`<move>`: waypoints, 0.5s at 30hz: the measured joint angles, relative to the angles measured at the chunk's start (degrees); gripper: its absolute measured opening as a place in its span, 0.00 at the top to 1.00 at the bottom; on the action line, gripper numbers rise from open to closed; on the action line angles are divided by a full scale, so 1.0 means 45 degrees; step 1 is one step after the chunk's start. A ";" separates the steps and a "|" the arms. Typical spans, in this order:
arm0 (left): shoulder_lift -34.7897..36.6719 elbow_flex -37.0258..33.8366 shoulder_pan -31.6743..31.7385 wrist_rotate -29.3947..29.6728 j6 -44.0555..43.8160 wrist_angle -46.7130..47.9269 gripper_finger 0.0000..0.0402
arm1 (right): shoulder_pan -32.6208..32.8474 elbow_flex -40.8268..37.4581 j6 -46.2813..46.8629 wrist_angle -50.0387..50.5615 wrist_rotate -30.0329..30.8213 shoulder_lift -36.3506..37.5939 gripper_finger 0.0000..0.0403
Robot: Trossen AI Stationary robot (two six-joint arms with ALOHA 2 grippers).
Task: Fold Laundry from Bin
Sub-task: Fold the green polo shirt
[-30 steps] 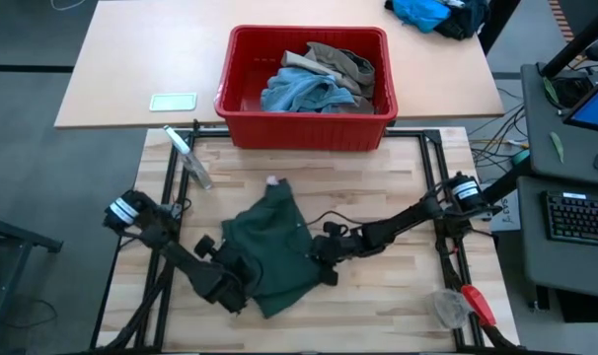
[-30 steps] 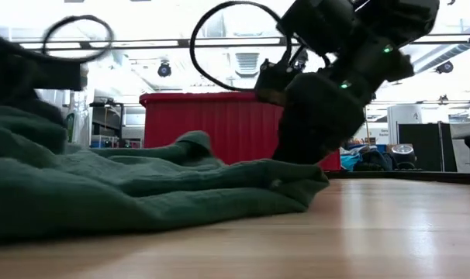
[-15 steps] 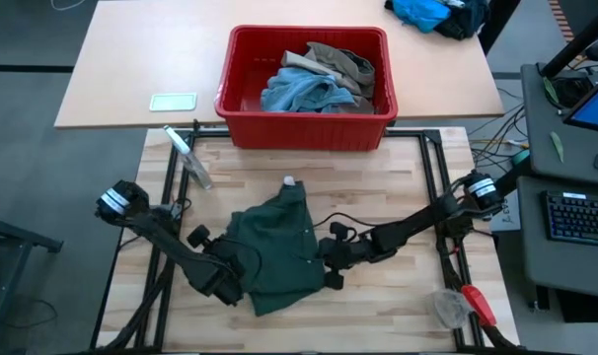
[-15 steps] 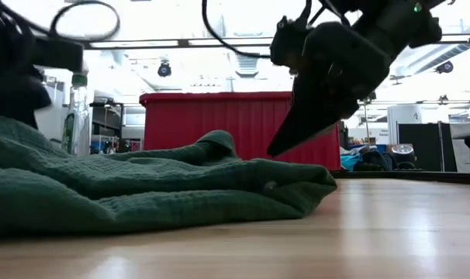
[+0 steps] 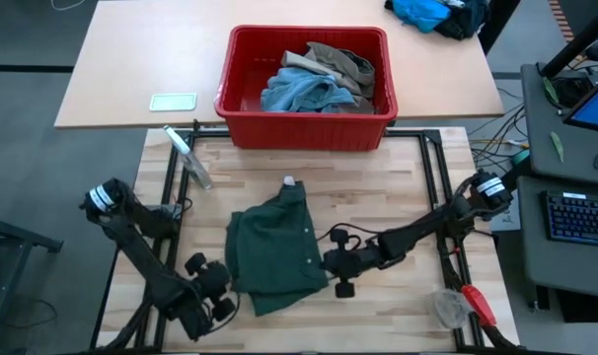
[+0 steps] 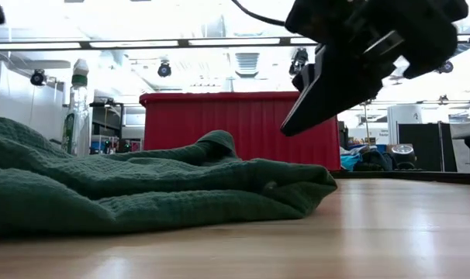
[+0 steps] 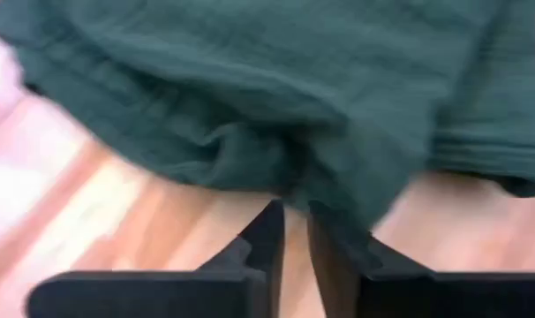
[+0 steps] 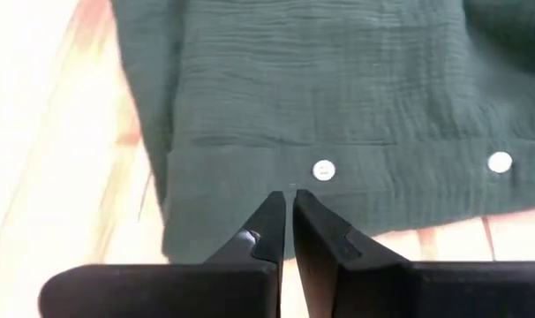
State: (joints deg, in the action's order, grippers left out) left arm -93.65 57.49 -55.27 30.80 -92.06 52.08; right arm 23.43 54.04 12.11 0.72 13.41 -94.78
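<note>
High view: overhead, straight down, whole table (image 5: 398, 187) + both arms. Low view: tabletop level, facing across to the bin (image 6: 219, 124) & room, close on the shirt (image 6: 142, 190). Wrist views: each v. near, aimed at the shirt's edge over own fingers. All four share the shirt.

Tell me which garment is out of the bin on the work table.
The dark green shirt, lying flat between the left gripper and right gripper. The light blue denim and khaki piece sit inside the red bin.
</note>
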 joint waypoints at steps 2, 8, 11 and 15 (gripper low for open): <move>-0.0166 0.0000 -0.0210 0.0648 0.0025 -0.0457 0.84 | 0.0173 0.0000 -0.0302 0.0033 -0.0072 -0.0010 0.92; -0.1001 0.0000 -0.0349 0.1213 0.0104 -0.1075 0.64 | 0.0860 0.0000 -0.0719 0.0198 -0.0087 -0.0015 0.73; -0.1628 0.0000 -0.0344 0.1669 0.0103 -0.1160 0.56 | 0.1116 0.0000 -0.0771 0.0178 -0.0082 -0.0018 0.62; -0.2450 0.0000 -0.0347 0.2598 0.0156 -0.1608 0.49 | 0.1130 0.0000 -0.0009 0.0162 -0.0070 -0.0034 0.53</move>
State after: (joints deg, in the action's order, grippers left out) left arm -104.67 57.49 -56.83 42.49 -91.36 44.84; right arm 28.51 54.04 12.07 1.45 13.09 -94.94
